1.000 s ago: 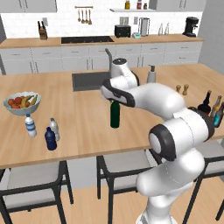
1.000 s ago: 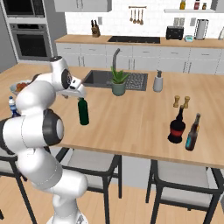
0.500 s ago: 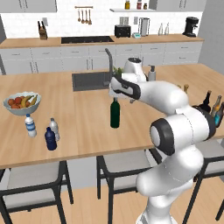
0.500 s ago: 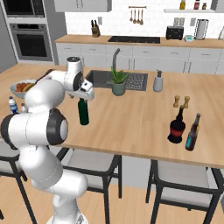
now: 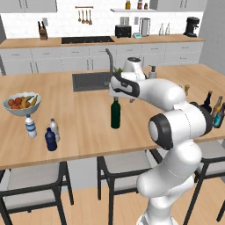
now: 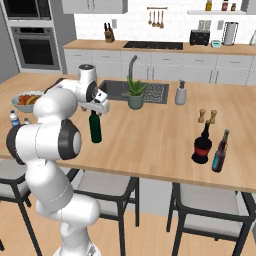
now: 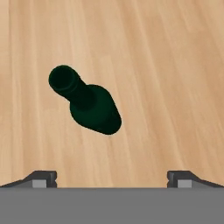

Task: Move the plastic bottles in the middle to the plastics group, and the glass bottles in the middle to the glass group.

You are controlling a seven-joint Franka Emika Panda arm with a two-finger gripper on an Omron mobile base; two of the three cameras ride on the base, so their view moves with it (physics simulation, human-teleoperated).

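The tall dark green wine bottle (image 5: pixel 115 113) (image 6: pixel 95 127) stands upright mid-counter. My gripper (image 5: pixel 115 95) (image 6: pixel 101 109) hovers just above its neck, open and holding nothing. From the hand, the green bottle (image 7: pixel 87 103) lies ahead of the gripper (image 7: pixel 111 179) and left of centre, outside the wide-set fingertips (image 7: pixel 41 178). The small clear greyish bottle (image 5: pixel 54 129) stands at the left by the blue-label bottle (image 5: pixel 30 126) and the navy bottle (image 5: pixel 51 139). The squat black bottle with a red band (image 6: pixel 202 146) stands at the right beside the amber bottle (image 6: pixel 223 137) and the teal bottle (image 6: pixel 218 161).
A fruit bowl (image 5: pixel 21 104) sits at the counter's left end. The sink (image 5: pixel 90 81) with its tap, a potted plant (image 6: pixel 134 95) and a soap dispenser (image 6: pixel 180 93) line the far side. Salt and pepper mills (image 6: pixel 202 116) stand behind the black bottle. Stools line the near edge.
The hand has swung a little to the right and come over the top of the green bottle. The bottle has stayed in place and the jaws have stayed open.
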